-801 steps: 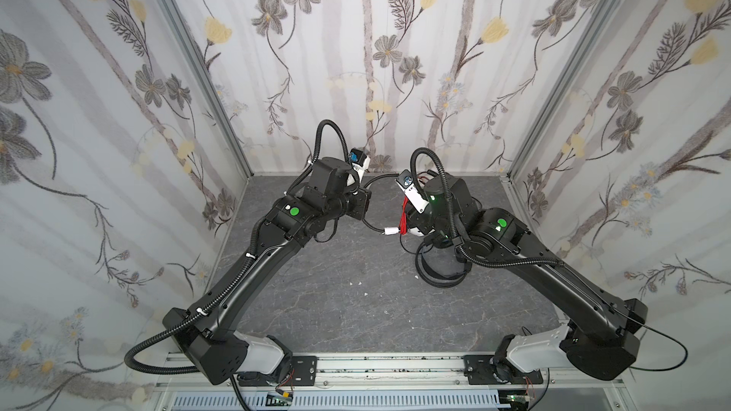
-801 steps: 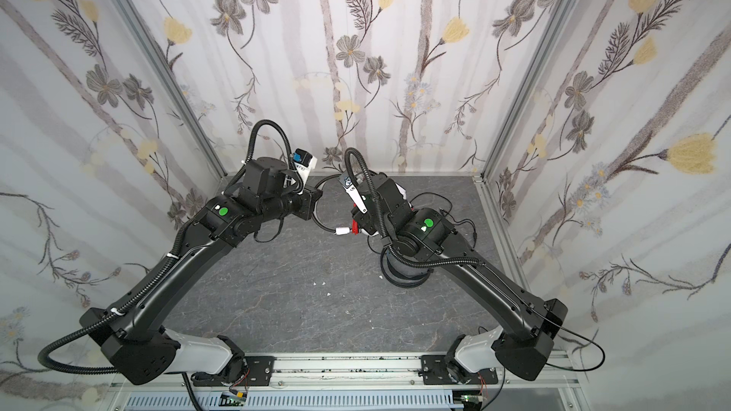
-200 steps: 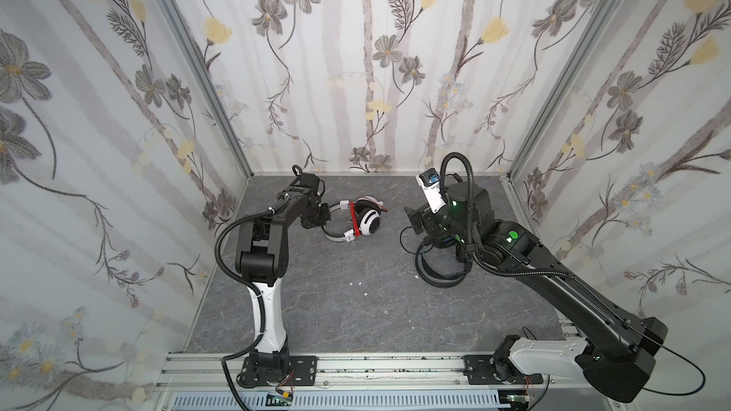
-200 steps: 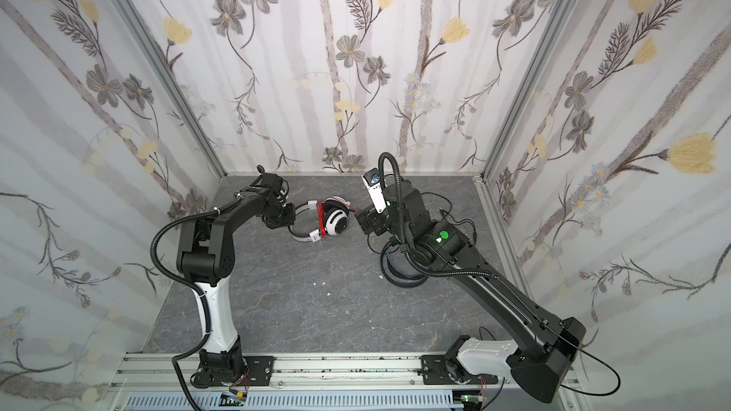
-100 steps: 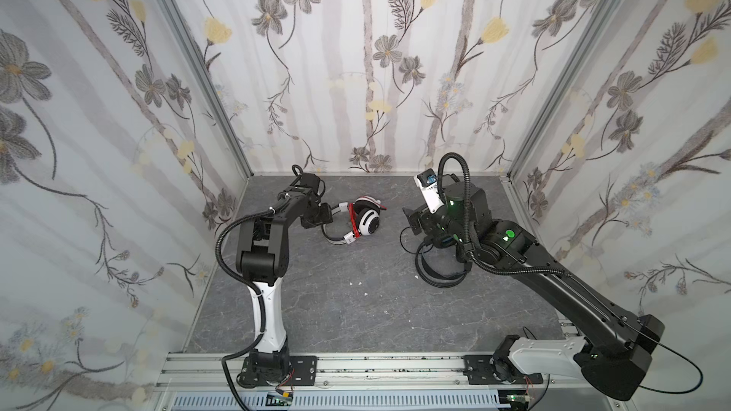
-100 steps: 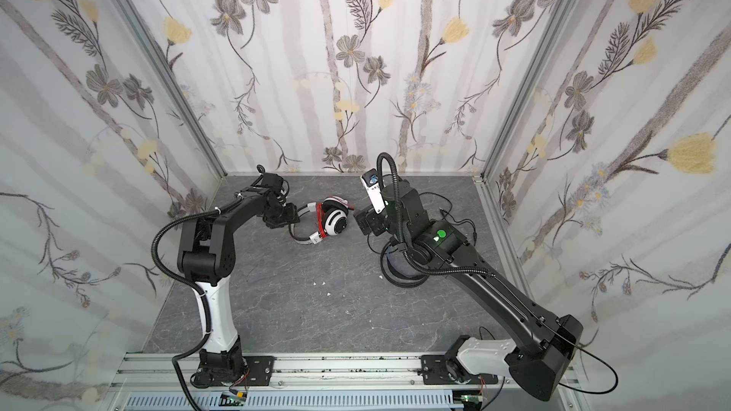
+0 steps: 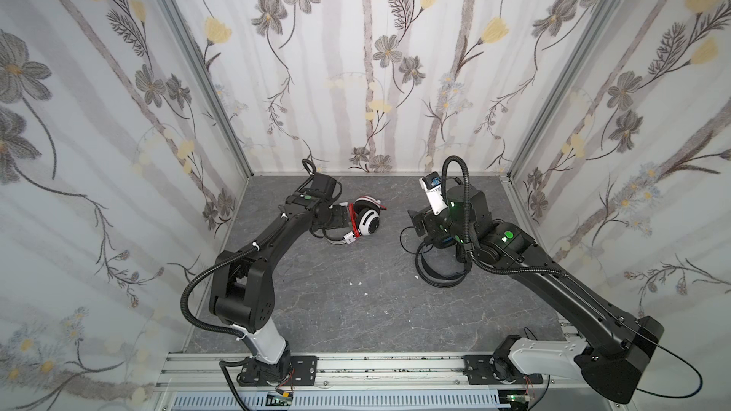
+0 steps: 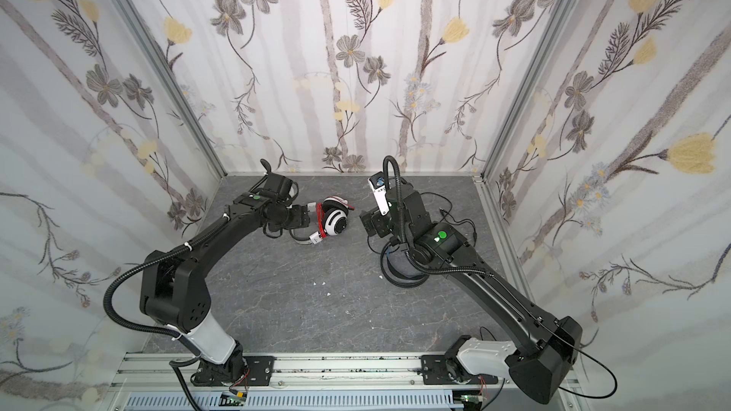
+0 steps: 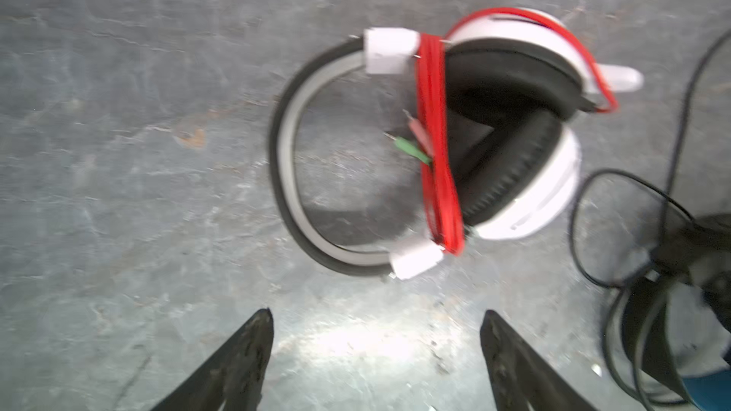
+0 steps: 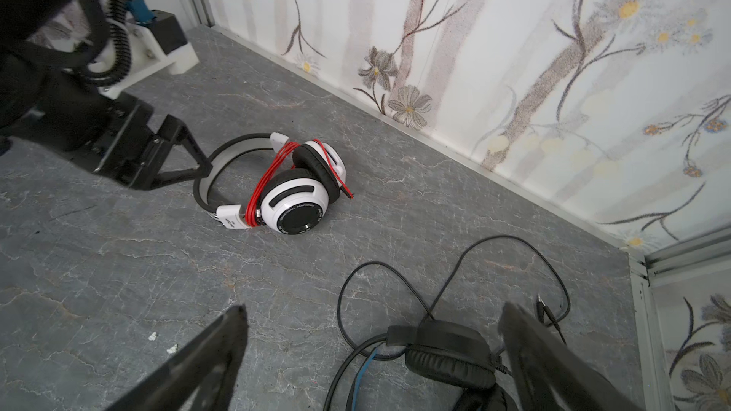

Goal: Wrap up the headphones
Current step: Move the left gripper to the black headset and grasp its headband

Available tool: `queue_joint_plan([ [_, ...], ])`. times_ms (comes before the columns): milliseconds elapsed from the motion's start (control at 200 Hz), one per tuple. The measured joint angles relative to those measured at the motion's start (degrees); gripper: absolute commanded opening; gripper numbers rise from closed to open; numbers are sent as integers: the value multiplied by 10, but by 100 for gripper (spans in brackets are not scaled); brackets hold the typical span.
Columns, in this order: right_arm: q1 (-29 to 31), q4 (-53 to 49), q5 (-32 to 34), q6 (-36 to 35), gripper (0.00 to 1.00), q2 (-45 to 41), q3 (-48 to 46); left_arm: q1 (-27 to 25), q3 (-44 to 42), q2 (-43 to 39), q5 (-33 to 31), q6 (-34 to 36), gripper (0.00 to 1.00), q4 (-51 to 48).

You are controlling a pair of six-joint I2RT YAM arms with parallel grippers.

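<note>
1. Release: the left gripper point(image 9: 376, 312), shut a second ago at the band of the white headset point(image 9: 514, 132), now has its jaws wide apart well above the table, clear of that band, holding nothing.
2. The white headset lies on the table point(image 7: 356, 310) at the far left. Its red cord point(image 9: 435, 152) is wound across the band ends with the plugs tucked in, so that one looks finished.
3. The right gripper point(image 10: 374, 308) hovers with jaws apart, as before, over the black headset point(image 10: 447, 353) at the right. Its black cord point(image 10: 395, 266) sprawls loose, so I judge this half remains to be done.
4. In both top views the right arm covers most of the black headset, and the right wrist view cuts it off at the edge. The left wrist view is blurred, so how firmly the red cord holds cannot be told.
</note>
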Motion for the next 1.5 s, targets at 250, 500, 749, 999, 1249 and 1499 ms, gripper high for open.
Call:
queue_joint_plan([
  [250,-99,2,-30,59,100,-22,-47,-190,45,70,18,-109,86,21],
  [500,-138,5,-47,84,100,-62,-92,-283,139,200,11,-182,96,54],
  [749,-160,14,-58,92,100,-80,-113,-305,218,299,11,-207,91,53],
  [999,-169,17,-69,94,100,-82,-118,-315,210,320,10,-208,68,40],
  [1249,-170,17,-71,94,100,-82,-118,-313,184,317,2,-207,33,49],
  [1499,-172,20,-71,94,100,-82,-119,-291,112,255,-11,-168,16,49],
])
